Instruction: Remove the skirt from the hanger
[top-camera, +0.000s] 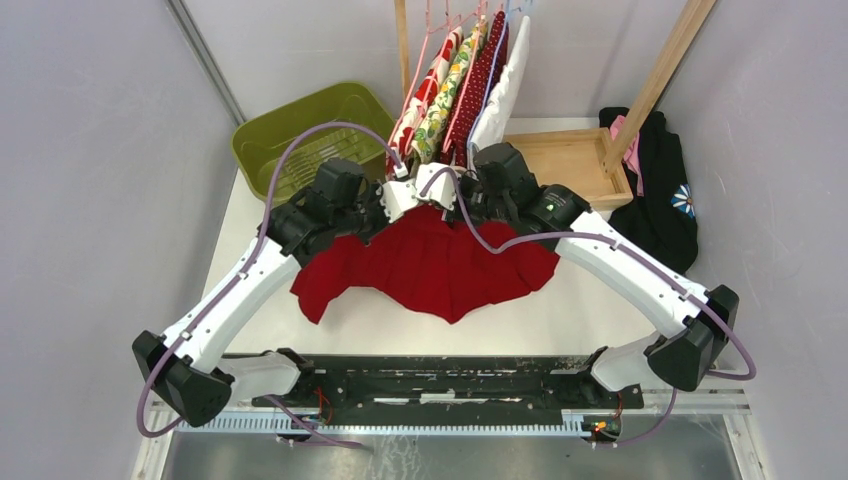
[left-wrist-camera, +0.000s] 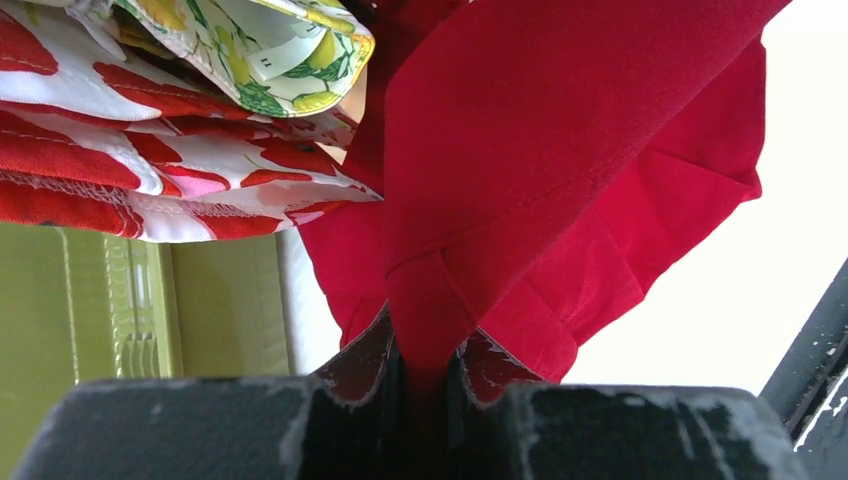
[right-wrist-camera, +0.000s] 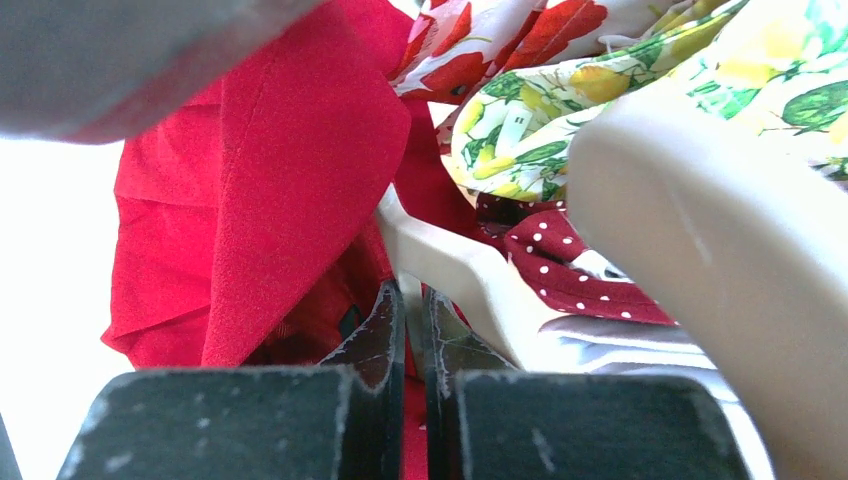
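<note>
Where the left gripper (left-wrist-camera: 425, 352) closes, a folded band of the red skirt (left-wrist-camera: 560, 150) runs straight down between its fingers (left-wrist-camera: 360, 365) — clenched tight on the cloth. The rest of the skirt spills out beneath both arms onto the table (top-camera: 600, 310). The right gripper (right-wrist-camera: 412, 300) has its fingers pressed together; whether any cloth is caught there I can't tell. Between its tips lies part of the white hanger (right-wrist-camera: 470, 275) — red skirt to one side, a dotted maroon garment (right-wrist-camera: 560, 270) and a lemon-print one (right-wrist-camera: 540, 110) to the other.
</note>
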